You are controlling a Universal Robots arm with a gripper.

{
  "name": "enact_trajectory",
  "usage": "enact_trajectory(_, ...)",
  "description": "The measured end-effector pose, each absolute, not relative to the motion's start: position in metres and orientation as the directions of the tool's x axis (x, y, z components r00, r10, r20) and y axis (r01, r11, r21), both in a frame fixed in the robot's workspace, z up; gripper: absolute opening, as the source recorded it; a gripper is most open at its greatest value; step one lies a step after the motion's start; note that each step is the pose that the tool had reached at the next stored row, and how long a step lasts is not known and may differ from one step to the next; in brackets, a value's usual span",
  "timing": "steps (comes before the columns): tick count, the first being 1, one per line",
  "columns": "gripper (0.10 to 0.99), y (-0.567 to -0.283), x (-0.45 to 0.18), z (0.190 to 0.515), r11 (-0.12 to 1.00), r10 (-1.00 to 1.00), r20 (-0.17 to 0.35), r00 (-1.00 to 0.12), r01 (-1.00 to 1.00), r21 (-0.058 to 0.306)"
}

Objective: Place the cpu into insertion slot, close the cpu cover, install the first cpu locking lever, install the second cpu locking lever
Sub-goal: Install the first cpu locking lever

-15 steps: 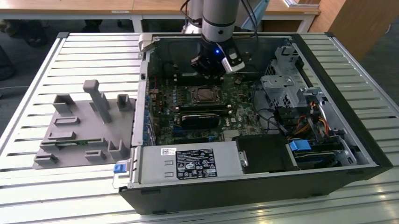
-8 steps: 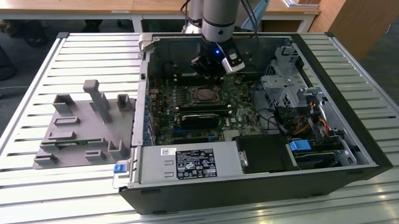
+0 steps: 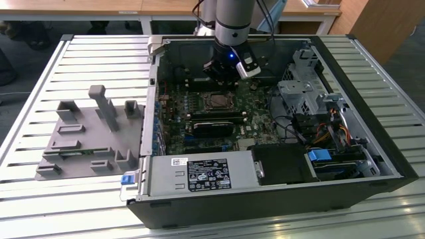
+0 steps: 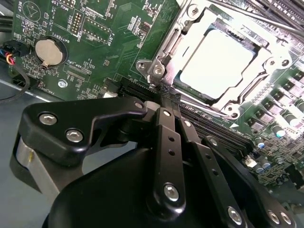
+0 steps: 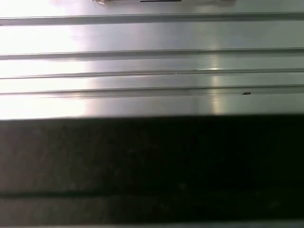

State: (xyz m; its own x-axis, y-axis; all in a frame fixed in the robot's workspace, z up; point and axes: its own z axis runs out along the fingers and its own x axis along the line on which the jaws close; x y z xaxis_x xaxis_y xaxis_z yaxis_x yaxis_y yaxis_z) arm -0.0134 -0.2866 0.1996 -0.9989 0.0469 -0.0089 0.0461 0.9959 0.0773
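Gripper poised at the socket's edge, fingers drawn together, nothing carried.

The gripper (image 4: 166,97) is seen in the second wrist view with its fingers pressed together, tips down at the corner of the insertion slot (image 4: 180,33) beside a silver screw post. The cpu (image 4: 216,64) is already seated there, its pale face showing through the window of the cpu cover (image 4: 266,57), which looks folded down over it. The step in hand is judged to be a locking lever; it would be done best with the tips kept on the wire lever alone, pressed steadily and clear of the chip face. In the exterior view the gripper (image 3: 222,74) is placed over the far part of the motherboard (image 3: 199,134), near the back wall of the computer case (image 3: 265,204). White board markings and a labelled power supply (image 3: 199,174) are visible, but no print is read out.
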Motion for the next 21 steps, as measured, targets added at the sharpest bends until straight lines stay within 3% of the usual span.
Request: enact_trajectory(21,0.106,-0.2864,-0.0133,0.1954,0.998,0.047,-0.011,-0.999,0.046,0.050)
